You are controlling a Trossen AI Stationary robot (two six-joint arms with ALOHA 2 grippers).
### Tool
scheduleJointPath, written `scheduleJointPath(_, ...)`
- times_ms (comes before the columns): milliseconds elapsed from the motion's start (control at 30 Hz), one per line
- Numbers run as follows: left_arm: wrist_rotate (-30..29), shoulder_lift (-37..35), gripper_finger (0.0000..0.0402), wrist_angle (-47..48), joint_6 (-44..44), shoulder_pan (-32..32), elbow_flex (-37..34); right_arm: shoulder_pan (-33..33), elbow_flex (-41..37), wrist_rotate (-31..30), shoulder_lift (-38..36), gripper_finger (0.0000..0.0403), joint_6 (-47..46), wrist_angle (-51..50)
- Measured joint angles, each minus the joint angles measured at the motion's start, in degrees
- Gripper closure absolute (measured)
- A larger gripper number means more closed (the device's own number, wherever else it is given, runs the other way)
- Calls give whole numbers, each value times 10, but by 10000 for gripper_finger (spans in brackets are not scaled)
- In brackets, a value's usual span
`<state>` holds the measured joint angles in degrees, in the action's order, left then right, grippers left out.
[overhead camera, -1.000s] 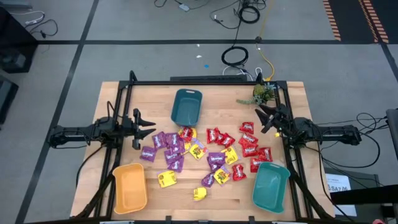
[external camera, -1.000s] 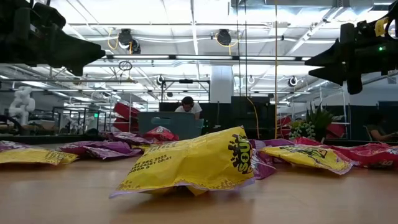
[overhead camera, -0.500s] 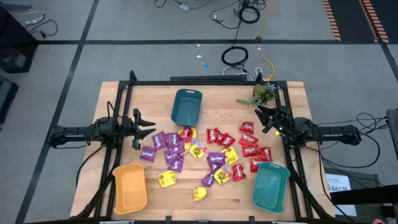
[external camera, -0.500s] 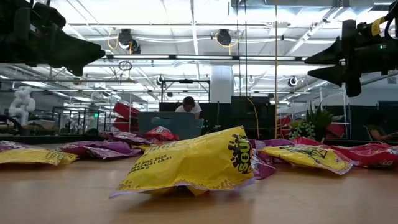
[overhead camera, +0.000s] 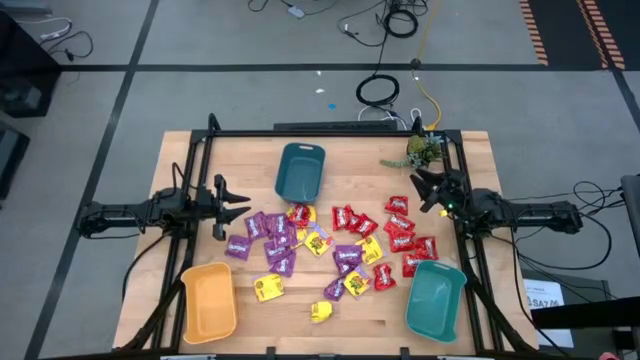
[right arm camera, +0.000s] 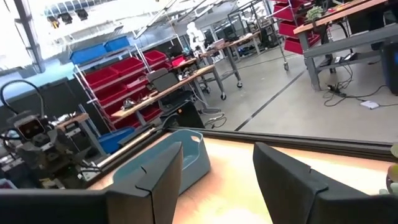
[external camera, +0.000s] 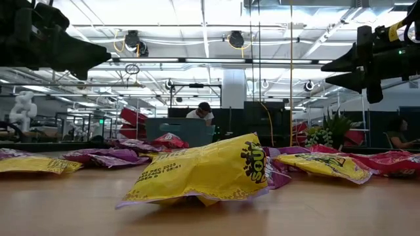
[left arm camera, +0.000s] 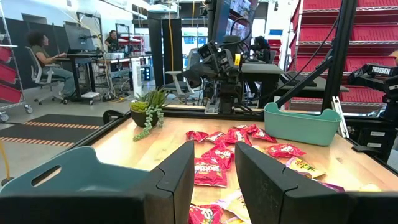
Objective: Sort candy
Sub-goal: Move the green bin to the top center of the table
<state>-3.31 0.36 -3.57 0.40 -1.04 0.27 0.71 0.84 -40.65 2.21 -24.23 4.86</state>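
A workshop of red shelving, desks and cables is stretching out behind the wooden table (overhead camera: pixel 340 310), where the candy (overhead camera: pixel 330 240) is lying scattered across the middle: purple packets toward the left gripper's side, red ones toward the right gripper's side, yellow ones mixed between. No packet appears to be sitting in a bin yet, so the sorting is looking barely begun.

The left gripper (overhead camera: pixel 237 201) is hovering above the table with its jaws spread and nothing between them; the nearest purple candy (overhead camera: pixel 252 225) is lying just ahead of and below those jaws, apart from them. The right gripper (overhead camera: pixel 424 187) is likewise hanging in the air with jaws spread and empty, tilted so that its wrist camera is looking across the table toward the far teal bin (right arm camera: pixel 177 155) (the candy itself is out of its sight). The red candy (overhead camera: pixel 400 206) nearest it is lying below and just in front of its jaws, not touching.

To do the first pick well, each arm should probably be choosing a packet lying alone at the pile's edge, coming down with jaws straddling the crinkly wrapper across its narrow side, and closing only once the tips are nearly at the wood, since overlapping wrappers may be dragging neighbours along. The orange bin (overhead camera: pixel 208 300) and near teal bin (overhead camera: pixel 436 298) are waiting.
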Motion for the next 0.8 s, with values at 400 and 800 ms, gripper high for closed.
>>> scheduleJointPath(400, 0, 0, 276, 0, 0, 0, 0, 2, 28, 51, 43, 215, 29, 6)
scheduleJointPath(800, 0, 0, 276, 0, 0, 0, 0, 2, 295, 66, 294, 215, -84, -253)
